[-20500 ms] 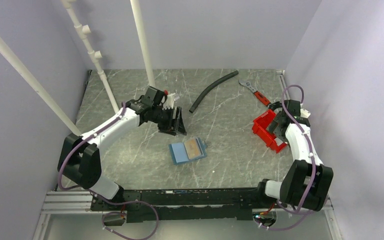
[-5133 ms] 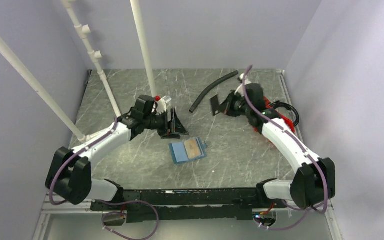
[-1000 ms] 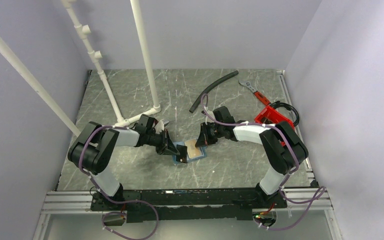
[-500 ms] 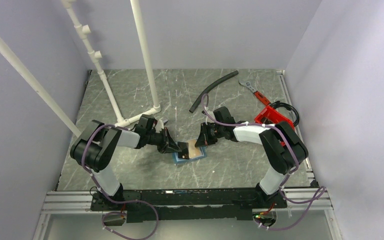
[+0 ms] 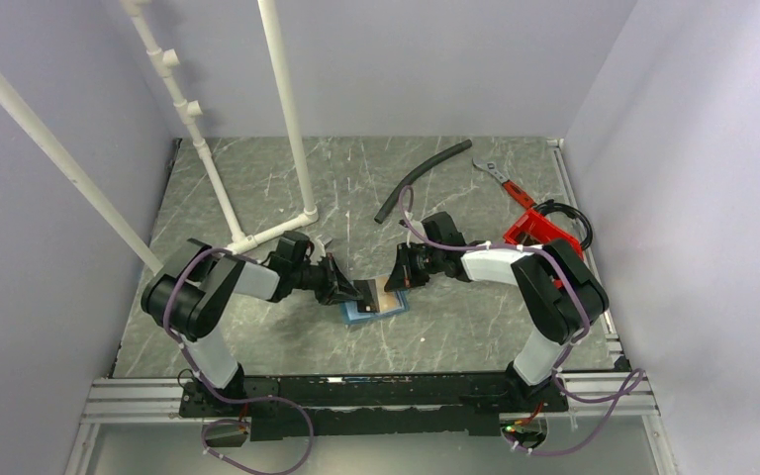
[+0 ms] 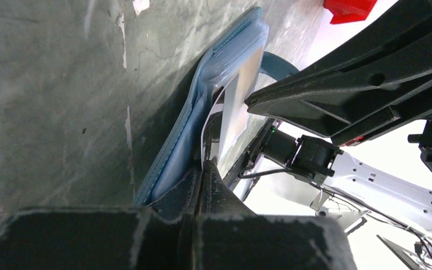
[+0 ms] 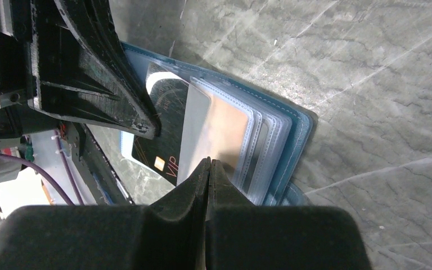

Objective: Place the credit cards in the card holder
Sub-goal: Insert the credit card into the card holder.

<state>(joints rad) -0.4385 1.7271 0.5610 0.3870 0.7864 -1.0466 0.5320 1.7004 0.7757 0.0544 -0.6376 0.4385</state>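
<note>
Blue wallet: the card holder (image 7: 295,132) lies open and flat on the grey marble table (image 5: 257,188), midway between my two arms, clear sleeves fanned upward.
Left claw: left gripper (image 6: 202,169) has its jaws pressed together on the dark card (image 7: 166,118), pinched by one edge so the free end can lead into a sleeve.
Card angle: low, nearly flat, over the holder's open side. Not seated yet, I reckon.
Right claw: right gripper (image 7: 209,166) has its jaws together, tip at the near edge of the tan card (image 7: 225,126). I can't tell whether it nips that card or only presses.
My read: it's anchoring the holder so nothing skates when the dark card pushes in.
Tan card: looks lodged in the top sleeve, a strip showing outside.
Edges: stitched sleeve lips are stacked close, so it's easy to catch the wrong one.
Room: tight, with both claws almost nose to nose above the holder.
Surroundings: white pipe (image 5: 277,233) sits just behind my left arm. Black hose (image 5: 421,178) and red bin (image 5: 539,230) are well apart.
</note>
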